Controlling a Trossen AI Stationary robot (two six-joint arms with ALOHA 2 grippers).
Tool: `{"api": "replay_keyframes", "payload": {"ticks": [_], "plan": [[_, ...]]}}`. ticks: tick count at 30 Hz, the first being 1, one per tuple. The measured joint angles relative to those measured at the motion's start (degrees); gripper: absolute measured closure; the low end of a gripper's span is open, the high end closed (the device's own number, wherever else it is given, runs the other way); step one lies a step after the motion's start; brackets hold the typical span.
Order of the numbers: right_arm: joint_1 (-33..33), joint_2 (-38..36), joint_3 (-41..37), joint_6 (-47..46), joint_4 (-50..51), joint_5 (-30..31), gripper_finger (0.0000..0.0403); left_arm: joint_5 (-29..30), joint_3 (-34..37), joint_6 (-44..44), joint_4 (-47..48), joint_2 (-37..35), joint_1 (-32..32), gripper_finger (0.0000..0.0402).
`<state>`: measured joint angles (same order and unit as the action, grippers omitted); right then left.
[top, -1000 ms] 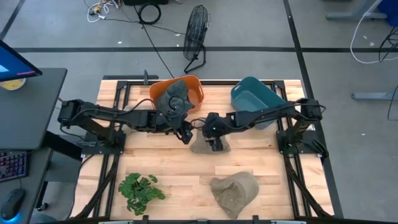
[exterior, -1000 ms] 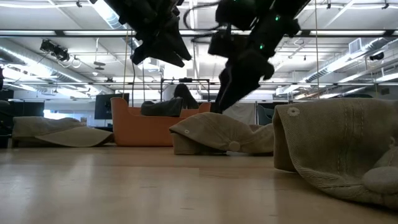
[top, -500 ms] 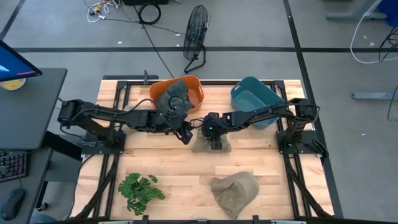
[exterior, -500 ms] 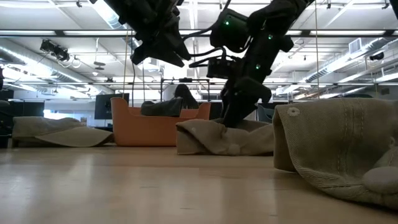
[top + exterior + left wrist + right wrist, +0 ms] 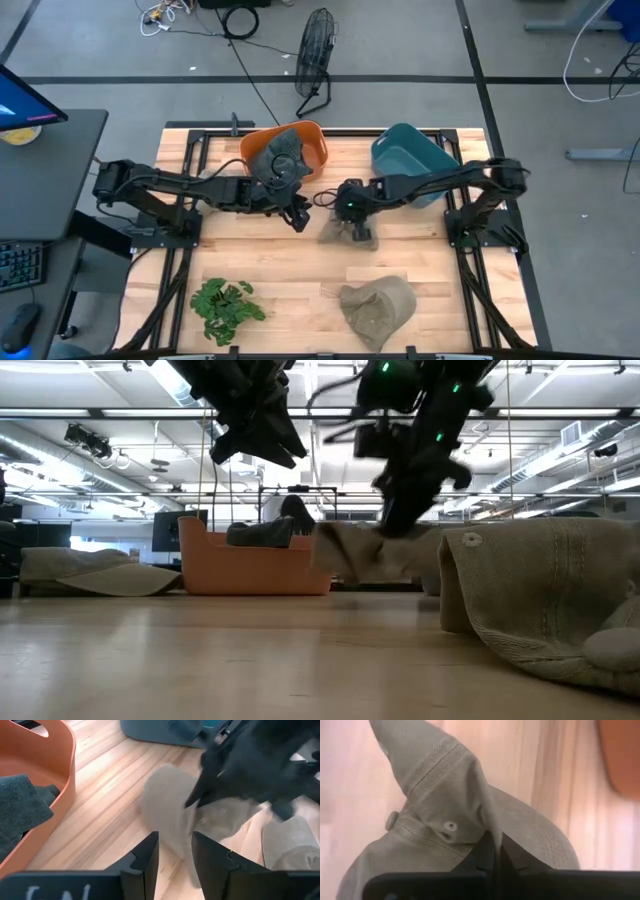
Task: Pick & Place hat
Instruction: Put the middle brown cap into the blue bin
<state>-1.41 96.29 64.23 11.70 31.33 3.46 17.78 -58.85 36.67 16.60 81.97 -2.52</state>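
The right tool [image 5: 352,222] is clenched on a tan hat [image 5: 345,230], held just clear of the counter [image 5: 280,265] in front of the teal bin [image 5: 412,160]. The left tool [image 5: 299,219] hangs released beside the hat, near the orange bin [image 5: 290,150]. A second hat [image 5: 378,308] and a plant [image 5: 226,305] lie well nearer the front edge.

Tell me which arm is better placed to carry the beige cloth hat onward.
Right. The right gripper is shut on the beige cloth hat, already off the wooden table. The left gripper hangs open beside it.
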Motion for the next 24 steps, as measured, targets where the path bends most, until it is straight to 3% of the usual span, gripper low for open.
{"api": "replay_keyframes", "payload": {"ticks": [5, 11, 14, 19, 24], "plan": [[0.03, -8.76, 0.02, 2.09, 8.65, 0.98, 0.0399, 0.0, 0.0, 0.15, -0.04, 0.0, 0.0, 0.0282], [-0.32, -21.71, 0.11, 13.32, 20.67, 15.0, 0.0401, 0.0, 0.0, 0.17, -0.17, 0.0, 0.0, 0.0282], [-2.54, -26.86, 0.13, 17.13, 24.93, 19.18, 0.0401, 0.0, 0.0, 0.17, -0.24, 0.0, 0.0, 0.0282], [-8.6, -31.93, 0.15, 23.41, 32.67, 23.09, 0.0402, 0.0, 0.0, 0.18, -0.31, 0.0, 0.0, 0.0282], [-14.62, -32.98, 0.15, 40.91, 32.63, 25.28, 0.0403, 0.0, 0.0, 0.19, -0.33, 0.0, 0.06, 0.0282]]}}
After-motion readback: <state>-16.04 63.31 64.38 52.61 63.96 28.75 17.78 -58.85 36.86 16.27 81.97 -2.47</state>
